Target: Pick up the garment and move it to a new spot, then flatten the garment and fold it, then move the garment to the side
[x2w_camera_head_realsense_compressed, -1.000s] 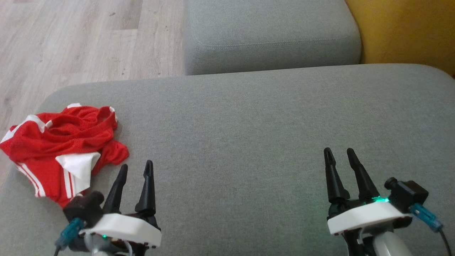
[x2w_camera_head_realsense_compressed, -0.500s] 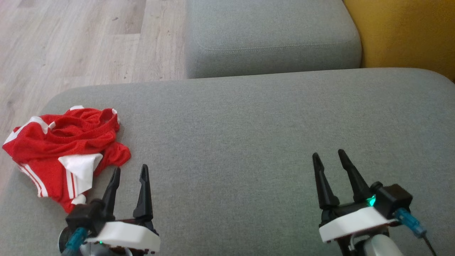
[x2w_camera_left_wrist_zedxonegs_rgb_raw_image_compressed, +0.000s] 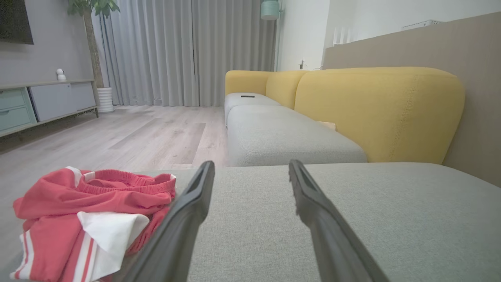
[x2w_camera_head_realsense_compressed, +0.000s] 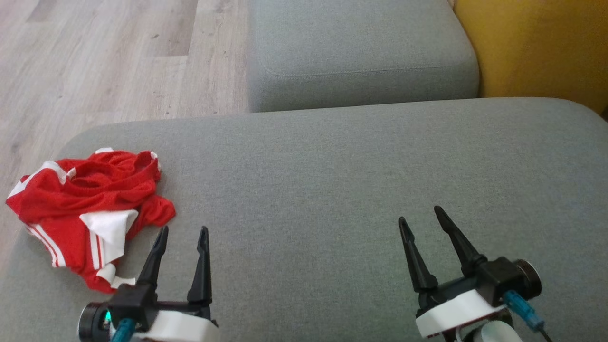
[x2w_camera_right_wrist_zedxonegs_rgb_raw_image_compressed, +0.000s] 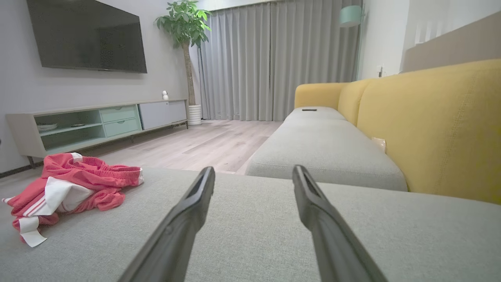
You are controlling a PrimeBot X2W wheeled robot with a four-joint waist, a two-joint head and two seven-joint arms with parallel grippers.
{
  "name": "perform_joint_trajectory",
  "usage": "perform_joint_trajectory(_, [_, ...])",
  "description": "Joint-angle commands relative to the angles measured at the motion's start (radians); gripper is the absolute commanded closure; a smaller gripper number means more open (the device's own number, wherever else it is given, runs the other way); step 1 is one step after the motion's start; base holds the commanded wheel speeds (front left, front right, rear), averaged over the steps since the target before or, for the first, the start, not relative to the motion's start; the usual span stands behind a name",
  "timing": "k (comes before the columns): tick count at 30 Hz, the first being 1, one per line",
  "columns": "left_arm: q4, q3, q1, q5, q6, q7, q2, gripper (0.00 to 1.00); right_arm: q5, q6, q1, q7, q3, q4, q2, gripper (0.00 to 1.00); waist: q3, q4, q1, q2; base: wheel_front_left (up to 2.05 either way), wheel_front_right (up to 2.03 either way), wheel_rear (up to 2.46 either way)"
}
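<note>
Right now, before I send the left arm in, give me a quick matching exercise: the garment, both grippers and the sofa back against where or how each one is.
Things:
1 garment
2 left gripper
3 right gripper
4 sofa back

States:
a yellow, at the far right
b open, over bare grey cushion, well away from the garment
c crumpled at the cushion's left end
d open, close beside the garment

Pairs: 1-c; 2-d; 3-b; 4-a.

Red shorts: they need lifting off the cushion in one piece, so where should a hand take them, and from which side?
Probably the gathered waistband, which stands up as a ridge on the far side of the crumpled red shorts. Come down from above with the open left hand, the nearer one.
</note>
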Motion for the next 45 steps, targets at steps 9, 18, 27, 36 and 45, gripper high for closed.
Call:
perform_joint_trajectory(9, [-0.030,0.020,-0.036,0.025,-0.003,-0.018,-0.007,0.00,-0.040,0.008,-0.020,-0.019,0.014,-0.032,-0.008,0.00,0.000,0.001,0.0000,0.0000,0.00,0.00,0.00])
perform_joint_trajectory(18, [-0.022,0.023,-0.031,0.014,0.005,-0.018,-0.007,0.00,-0.038,0.008,-0.012,-0.019,-0.009,-0.021,-0.008,0.00,0.009,0.015,0.0000,0.0000,0.00,0.00,0.00])
perform_joint_trajectory(27, [0.001,0.046,-0.031,-0.035,-0.005,-0.018,-0.007,0.00,-0.031,0.008,-0.001,-0.019,-0.019,-0.023,-0.008,0.00,0.030,0.107,0.0000,0.0000,0.00,0.00,0.00])
perform_joint_trajectory(36, [0.006,0.084,-0.026,-0.008,-0.005,-0.018,-0.007,0.00,-0.026,0.008,0.004,-0.019,-0.030,-0.028,-0.008,0.00,0.057,0.275,0.0000,0.0000,0.00,0.00,0.00])
perform_joint_trajectory(45, [-0.013,0.128,-0.022,0.011,-0.005,-0.018,-0.007,0.00,-0.034,0.008,0.007,-0.019,-0.049,-0.025,-0.008,0.00,0.078,0.408,0.0000,0.0000,0.00,0.00,0.00])
